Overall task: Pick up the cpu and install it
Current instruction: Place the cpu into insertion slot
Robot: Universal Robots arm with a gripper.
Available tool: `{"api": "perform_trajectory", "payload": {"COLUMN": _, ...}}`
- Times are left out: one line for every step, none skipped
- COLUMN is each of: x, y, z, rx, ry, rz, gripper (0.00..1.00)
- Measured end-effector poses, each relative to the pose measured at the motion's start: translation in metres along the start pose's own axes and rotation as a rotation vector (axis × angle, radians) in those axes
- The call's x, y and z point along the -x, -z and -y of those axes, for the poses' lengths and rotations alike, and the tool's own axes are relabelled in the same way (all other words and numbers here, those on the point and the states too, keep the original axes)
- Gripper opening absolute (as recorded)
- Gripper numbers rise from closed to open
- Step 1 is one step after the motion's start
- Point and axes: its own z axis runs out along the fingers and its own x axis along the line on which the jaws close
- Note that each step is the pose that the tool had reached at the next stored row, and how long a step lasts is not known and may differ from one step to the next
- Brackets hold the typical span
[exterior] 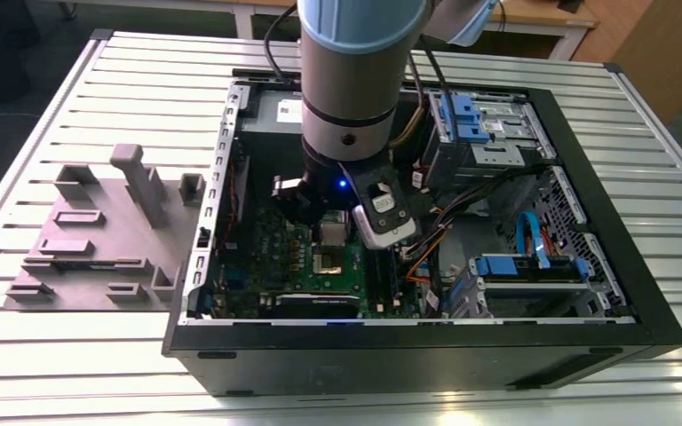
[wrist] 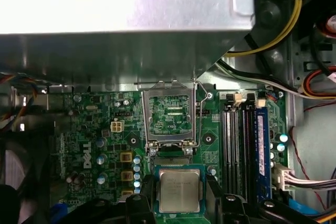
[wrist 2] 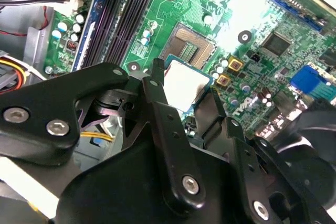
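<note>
Broadly, a pale slatted metal table point(exterior: 33, 346) carries the whole setup. Dark floor point(exterior: 15, 89) lies past its edge on the exterior view's left, and wooden furniture point(exterior: 655, 44) stands beyond it on the exterior view's right. Toward the exterior view's left, a grey fixture block point(exterior: 104, 235) with upright posts and recesses lies flat on the slats, just beside the open computer case point(exterior: 436, 359). That black case lies on its side, its walls ringing the green motherboard point(exterior: 273, 253). The arm point(exterior: 347, 80) drops straight into the case over the board. Further to the exterior view's right stand drive cages point(exterior: 483, 120) with blue tabs and a loose blue cable point(exterior: 535, 235), apart from the arm.

In the first wrist view the gripper point(wrist: 181, 199) has its jaws drawn in narrow onto the cpu point(wrist: 180, 187), with black fingers point(wrist: 148, 198) against two opposite edges. In the second wrist view the chip hangs flat over the board just beside the open socket point(wrist 2: 190, 45), not seated in it. The socket's shiny load frame point(wrist: 170, 92) is tipped up. Space is tight: a silver power supply box point(wrist: 121, 19) overhangs beyond the frame, and black memory sticks point(wrist: 237, 145) run close alongside the socket
</note>
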Motion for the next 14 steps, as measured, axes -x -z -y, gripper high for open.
{"api": "perform_trajectory", "payload": {"x": 0.0000, "y": -0.0018, "z": 0.0003, "rx": 0.0000, "ry": 0.001, "rz": -0.0002, "gripper": 0.47}}
{"api": "perform_trajectory", "payload": {"x": 0.0000, "y": -0.0035, "z": 0.0005, "rx": -0.0004, "ry": 0.001, "rz": -0.0005, "gripper": 0.47}}
{"api": "perform_trajectory", "payload": {"x": 0.0000, "y": -0.0049, "z": 0.0007, "rx": -0.0016, "ry": 0.001, "rz": -0.0010, "gripper": 0.47}}
{"api": "perform_trajectory", "payload": {"x": 0.0000, "y": -0.0058, "z": 0.0007, "rx": -0.0047, "ry": 0.001, "rz": -0.0016, "gripper": 0.47}}
{"api": "perform_trajectory", "payload": {"x": 0.0000, "y": -0.0066, "z": 0.0008, "rx": -0.0091, "ry": 0.001, "rz": -0.0022, "gripper": 0.47}}
{"api": "perform_trajectory", "payload": {"x": 0.0000, "y": -0.0074, "z": 0.0008, "rx": -0.0135, "ry": 0.001, "rz": -0.0027, "gripper": 0.47}}
{"api": "perform_trajectory", "payload": {"x": 0.0000, "y": -0.0081, "z": 0.0009, "rx": -0.0183, "ry": 0.001, "rz": -0.0033, "gripper": 0.47}}
{"api": "perform_trajectory", "payload": {"x": 0.0000, "y": -0.0088, "z": 0.0009, "rx": -0.0234, "ry": 0.001, "rz": -0.0038, "gripper": 0.47}}
{"api": "perform_trajectory", "payload": {"x": 0.0000, "y": -0.0093, "z": 0.0009, "rx": -0.0286, "ry": 0.002, "rz": -0.0044, "gripper": 0.47}}
{"api": "perform_trajectory", "payload": {"x": 0.0000, "y": -0.0099, "z": 0.0009, "rx": -0.0320, "ry": 0.004, "rz": -0.0046, "gripper": 0.47}}
{"api": "perform_trajectory", "payload": {"x": 0.0000, "y": -0.0107, "z": 0.0010, "rx": -0.0350, "ry": 0.005, "rz": -0.0047, "gripper": 0.47}}
{"api": "perform_trajectory", "payload": {"x": -0.0001, "y": -0.0118, "z": 0.0010, "rx": -0.0375, "ry": 0.007, "rz": -0.0048, "gripper": 0.47}}
{"api": "perform_trajectory", "payload": {"x": -0.0001, "y": -0.0131, "z": 0.0011, "rx": -0.0396, "ry": 0.009, "rz": -0.0049, "gripper": 0.47}}
{"api": "perform_trajectory", "payload": {"x": 0.0000, "y": -0.0142, "z": 0.0011, "rx": -0.0429, "ry": 0.011, "rz": -0.0053, "gripper": 0.47}}
